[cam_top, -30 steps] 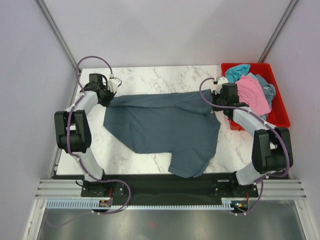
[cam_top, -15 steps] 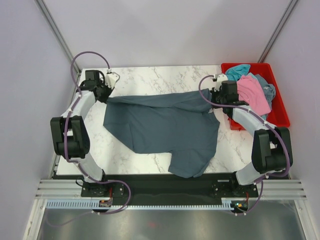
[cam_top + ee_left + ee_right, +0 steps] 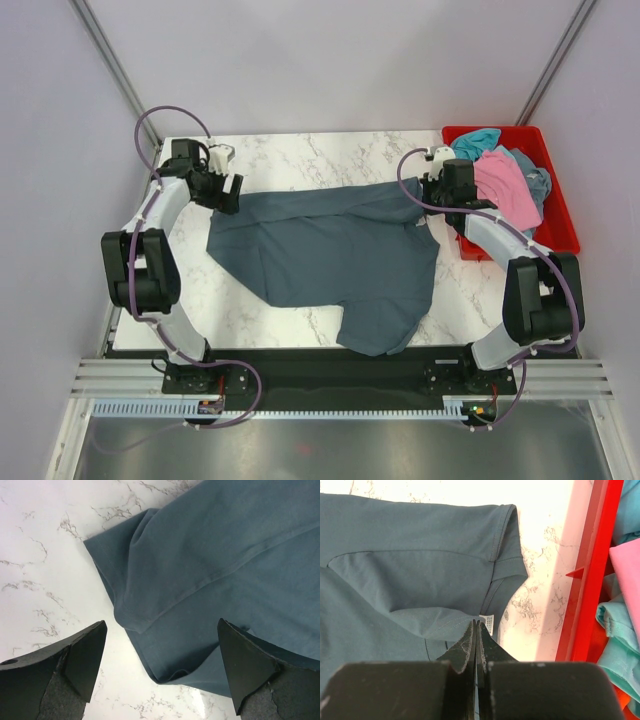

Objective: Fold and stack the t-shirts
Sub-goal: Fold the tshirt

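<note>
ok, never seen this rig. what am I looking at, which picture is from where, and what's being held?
Two robot arms are bolted at the near edge of a marble table. One picture looks down from a fixed camera above and behind them. The other two come from a camera on each wrist, so you see that gripper's own black fingers. A dark slate-blue t-shirt lies spread on the table. The left gripper is open over one end of it, holding nothing. The right gripper is shut, holding nothing, its tips above the shirt's edge beside its white tag. At the table's right, a red bin holds a pink shirt and a teal shirt.
</note>
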You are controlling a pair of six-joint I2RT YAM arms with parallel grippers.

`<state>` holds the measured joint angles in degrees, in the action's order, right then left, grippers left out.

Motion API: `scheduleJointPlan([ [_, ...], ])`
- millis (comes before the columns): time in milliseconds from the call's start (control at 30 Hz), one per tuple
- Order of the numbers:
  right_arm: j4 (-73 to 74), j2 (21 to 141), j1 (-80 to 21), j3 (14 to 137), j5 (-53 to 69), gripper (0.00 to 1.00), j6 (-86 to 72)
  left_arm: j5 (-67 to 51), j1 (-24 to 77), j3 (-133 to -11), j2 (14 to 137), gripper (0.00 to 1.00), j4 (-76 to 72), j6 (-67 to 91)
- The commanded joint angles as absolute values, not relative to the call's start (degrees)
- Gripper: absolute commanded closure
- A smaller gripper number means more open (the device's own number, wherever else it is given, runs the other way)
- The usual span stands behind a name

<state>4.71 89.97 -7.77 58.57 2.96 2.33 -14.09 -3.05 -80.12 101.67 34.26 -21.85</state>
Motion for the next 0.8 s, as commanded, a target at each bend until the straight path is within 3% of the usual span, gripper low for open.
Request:
scheduleJointPlan([
  [0,3.3,89.2,-8.2,60.3,3.1,1.0,2.3,-15.8,-3.3,-82.5,101.8,0.01,35.3,-18.4],
  [333,3.7,88.6,-8.3,61.3,3.3,1.0,2.5,-23.8,-6.8,-83.3,105.8,0.01,42.7,-10.5],
  [533,4.2,88.8,-8.3,61.5,3.5,1.0,2.5,-26.7,-8.5,-89.7,113.2,0.01,42.4,-8.9],
  [767,4.4,89.2,-8.3,61.8,3.3,1.0,2.8,-25.8,-8.4,-101.4,120.7,0.1,42.1,-9.8],
])
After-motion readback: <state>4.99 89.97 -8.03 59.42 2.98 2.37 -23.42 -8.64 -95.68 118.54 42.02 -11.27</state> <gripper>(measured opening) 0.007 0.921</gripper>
